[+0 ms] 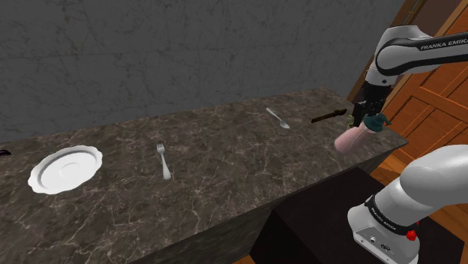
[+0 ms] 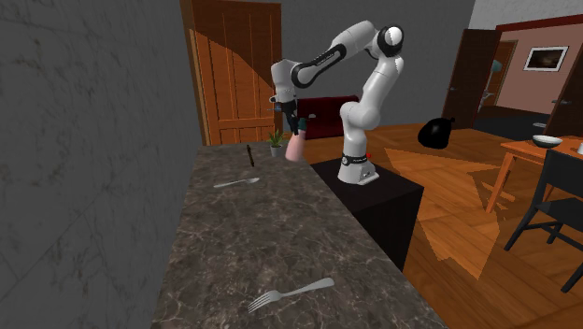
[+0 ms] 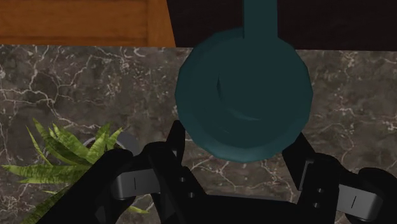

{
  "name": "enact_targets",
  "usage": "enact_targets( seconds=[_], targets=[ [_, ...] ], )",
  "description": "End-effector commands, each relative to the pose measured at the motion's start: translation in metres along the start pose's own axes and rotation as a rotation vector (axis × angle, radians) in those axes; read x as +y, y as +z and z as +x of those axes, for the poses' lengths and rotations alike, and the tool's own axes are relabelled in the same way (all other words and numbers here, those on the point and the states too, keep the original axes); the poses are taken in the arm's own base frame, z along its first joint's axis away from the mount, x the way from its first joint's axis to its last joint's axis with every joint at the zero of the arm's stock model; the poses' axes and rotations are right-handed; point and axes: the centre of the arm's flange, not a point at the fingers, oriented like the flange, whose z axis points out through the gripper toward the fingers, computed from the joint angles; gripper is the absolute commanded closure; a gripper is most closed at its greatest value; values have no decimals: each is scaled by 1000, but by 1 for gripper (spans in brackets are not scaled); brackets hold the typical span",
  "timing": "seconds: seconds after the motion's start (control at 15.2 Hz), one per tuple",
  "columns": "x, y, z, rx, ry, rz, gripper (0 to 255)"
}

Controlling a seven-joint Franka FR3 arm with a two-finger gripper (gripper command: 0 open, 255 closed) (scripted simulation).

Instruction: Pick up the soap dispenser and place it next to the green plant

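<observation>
soap dispenser (image 1: 349,140): pink body with a teal pump head, hung at the stand's end of the surface (image 1: 225,187), close to its edge. Whether its base touched could not be told.
long axis: ran in line with the fingers, pump head toward the hand, body leaning a little in the shoulder view.
fingers (image 3: 167,151): clamped on the dispenser just under the pump head, one on each side.
plant (image 3: 70,149): green and potted, just beside the dispenser without touching it, out past one finger.
next move, as a judgement: mostly straight down, keeping clear of the leaves.
</observation>
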Motion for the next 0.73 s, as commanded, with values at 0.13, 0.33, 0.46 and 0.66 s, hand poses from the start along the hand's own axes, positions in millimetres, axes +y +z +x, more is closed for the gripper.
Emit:
enact_targets(
  seconds=[0.13, 0.33, 0.46, 0.66],
  targets=[
    [0, 13, 3, 1, 0, 0, 255],
    [0, 13, 3, 1, 0, 0, 255],
    [0, 13, 3, 1, 0, 0, 255],
    [0, 13, 3, 1, 0, 0, 0]
  ],
)
